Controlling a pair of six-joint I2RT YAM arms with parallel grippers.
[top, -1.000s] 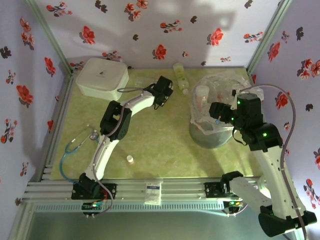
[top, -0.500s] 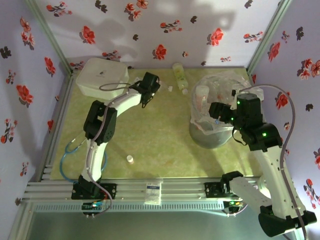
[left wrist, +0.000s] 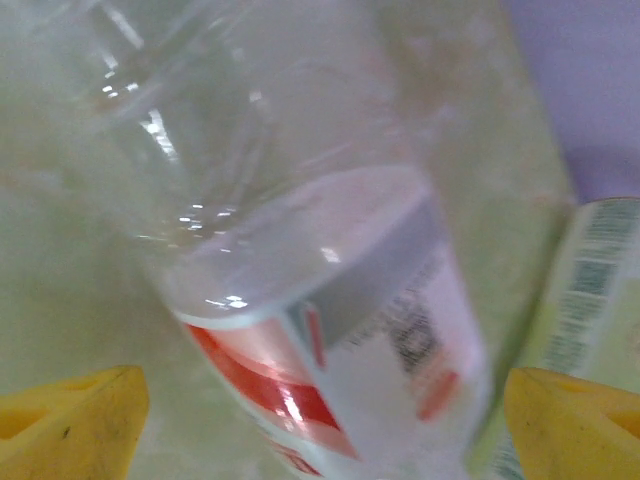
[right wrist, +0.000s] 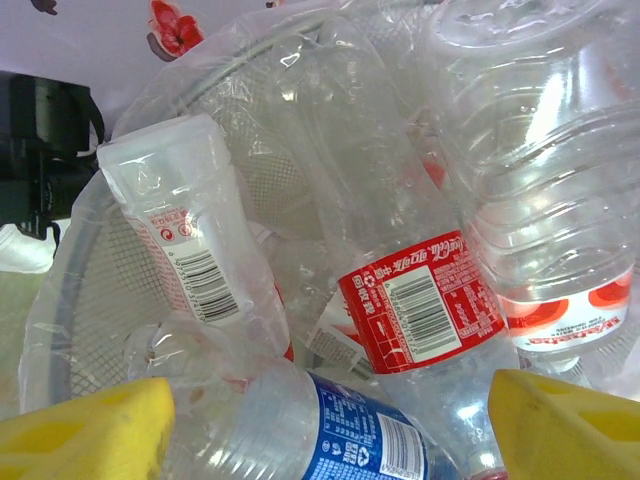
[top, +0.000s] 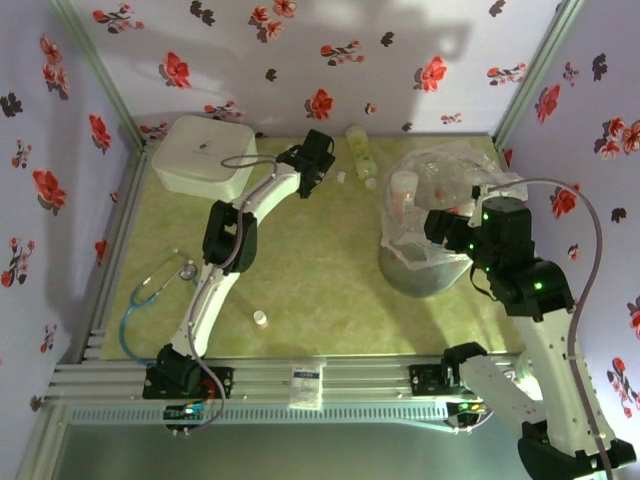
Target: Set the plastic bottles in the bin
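Top view: the left gripper (top: 316, 158) reaches toward the far wall, near the pale green bottle (top: 357, 139). It has moved farther out than a second ago. The right gripper (top: 441, 232) hangs over the bin (top: 402, 276).

Left wrist: the jaws are spread, wider than before, around a red-labelled bottle (left wrist: 330, 330) that is not yet pinched. The next move is probably to close squarely on it.

Right wrist: the jaws are spread and empty above the binned bottles (right wrist: 420, 300).

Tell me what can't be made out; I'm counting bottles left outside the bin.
Left wrist: red-labelled bottle blurred, both ends cut off by the frame.
Top external: bin contents too small, veiled by the clear bag.
Right wrist: piled bottles overlap; blue-labelled bottle cut off at the bottom edge.
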